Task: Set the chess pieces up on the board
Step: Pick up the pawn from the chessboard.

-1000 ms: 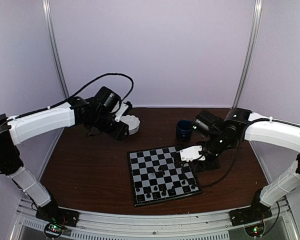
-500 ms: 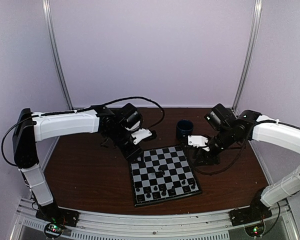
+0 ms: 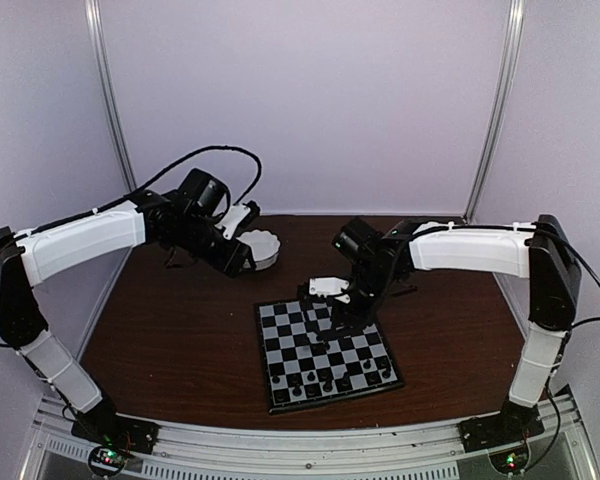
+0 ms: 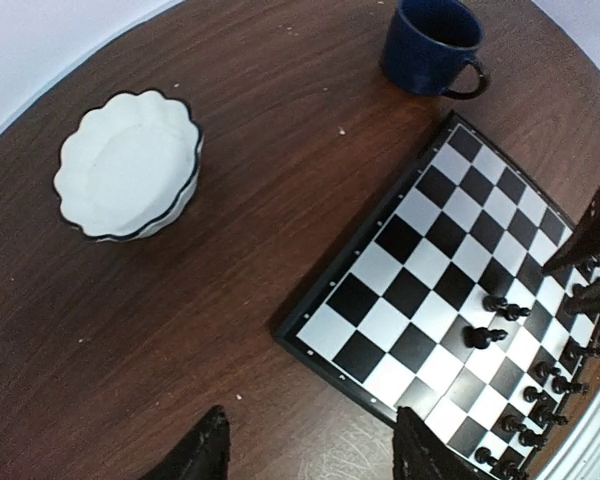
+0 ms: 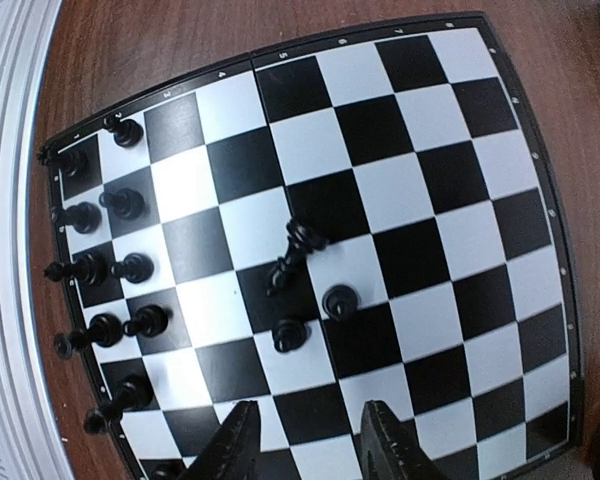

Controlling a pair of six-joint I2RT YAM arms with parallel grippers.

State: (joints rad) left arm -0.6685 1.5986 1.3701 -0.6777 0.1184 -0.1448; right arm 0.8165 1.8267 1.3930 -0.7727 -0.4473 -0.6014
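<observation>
Status check, setup run.

**Layout.** The board lay flat near the middle of the tabletop, a little toward 6 o'clock in the top view. The bowl sat at 10 o'clock from it. In the left wrist view the mug stood just off the board's corner, at 12 o'clock.

**Pieces.** The pieces were all black, and every one we could see was on the board.
- Most stood in two ranks along the board's 6 o'clock edge in the top view.
- The ranks looked mostly filled. We could not get a sure count, because the end squares ran out of the right wrist view.
- Three loose pieces sat mid-board, well apart from the ranks.
- One of these, the tipped piece, appeared to lie on its side across two squares. The other two stood upright near it, at about 2 and 3 o'clock in the top view.

**Claws.**
- The left claw had its fingers spread with nothing between them. It hung over bare tabletop left of the bowl and board.
- The right claw had its fingers partly apart and nothing pinched. It hung over the board with the loose pieces just ahead of its tips.

**Progress (our judgement).** The black side was well past halfway. What was left was to stand up the tipped piece and move all three loose pieces into the ranks. The right claw looked better placed for that. We saw no white set, so we could not say whether a second side was due.
</observation>
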